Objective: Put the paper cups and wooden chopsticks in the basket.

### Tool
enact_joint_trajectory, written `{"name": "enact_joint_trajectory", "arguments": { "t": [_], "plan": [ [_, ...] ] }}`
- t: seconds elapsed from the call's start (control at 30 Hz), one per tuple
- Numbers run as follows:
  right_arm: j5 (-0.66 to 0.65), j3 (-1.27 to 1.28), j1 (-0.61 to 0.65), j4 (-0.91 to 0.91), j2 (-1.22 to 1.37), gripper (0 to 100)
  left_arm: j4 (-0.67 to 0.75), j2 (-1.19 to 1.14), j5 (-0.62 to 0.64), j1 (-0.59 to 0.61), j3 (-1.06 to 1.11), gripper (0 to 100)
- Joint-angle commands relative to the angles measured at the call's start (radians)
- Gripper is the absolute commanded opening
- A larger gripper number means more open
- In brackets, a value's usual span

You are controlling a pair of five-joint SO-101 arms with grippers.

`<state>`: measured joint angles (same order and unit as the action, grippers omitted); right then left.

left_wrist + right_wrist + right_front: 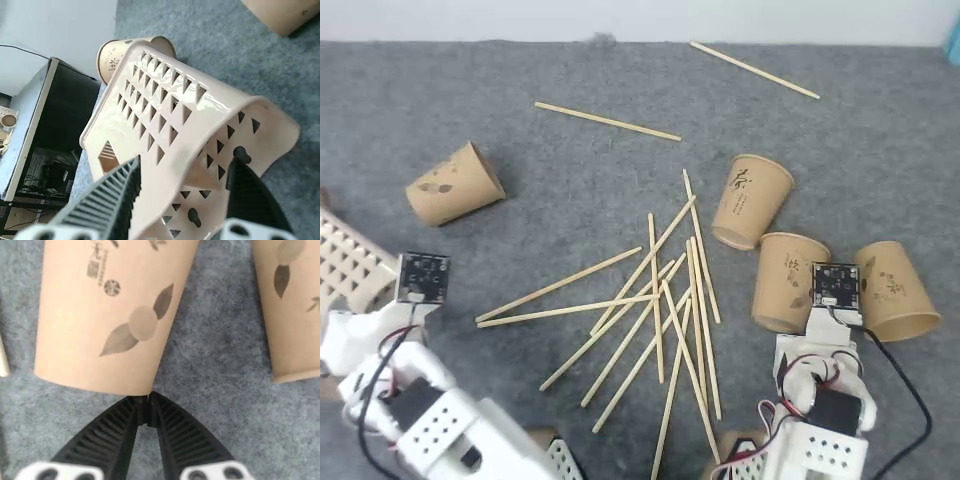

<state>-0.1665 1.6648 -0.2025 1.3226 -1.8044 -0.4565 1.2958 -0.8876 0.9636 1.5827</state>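
Five cups point(455, 183) lie on the carpet point(570, 200), three of them near the right gripper point(148, 399), whose fingers are pressed together. Two chopsticks point(607, 121) lie apart from a heap of roughly twelve. The left gripper point(187, 157) is spread at the basket point(170, 100).

**White shells, black fingers**

Wearing white printed shells on the left arm point(440, 430) and right arm point(825, 440), both dotted with small round holes. Carrying a black square camera board point(423, 277) at each wrist. Trailing thin red and black wires point(800, 375) and a thicker black cable point(910, 400). Ending in the left gripper point(187, 160) and right gripper point(148, 402), showing black ribbed fingers point(115, 435) on white mounts point(45, 472) with dark screw holes.
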Motion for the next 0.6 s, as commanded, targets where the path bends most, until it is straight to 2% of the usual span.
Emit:
{"name": "enact_joint_trajectory", "arguments": {
  "t": [0.0,0.27,0.37,0.47,0.57],
  "plan": [
    [-0.012,0.018,-0.008,-0.013,-0.013,0.8,0.157,-0.196,-0.005,-0.009,-0.058,27],
    [-0.012,0.018,-0.01,-0.013,-0.013,0.8,0.29,-0.773,0.072,0.015,-0.412,24],
    [-0.012,0.018,-0.01,-0.013,-0.013,0.8,0.376,-0.948,0.071,0.015,-0.475,15],
    [-0.012,0.018,-0.01,-0.013,-0.013,0.8,0.451,-1.036,0.058,0.015,-0.486,2],
    [-0.012,0.018,-0.01,-0.013,-0.013,0.8,0.463,-1.046,0.064,0.017,-0.486,1]
  ]
}}
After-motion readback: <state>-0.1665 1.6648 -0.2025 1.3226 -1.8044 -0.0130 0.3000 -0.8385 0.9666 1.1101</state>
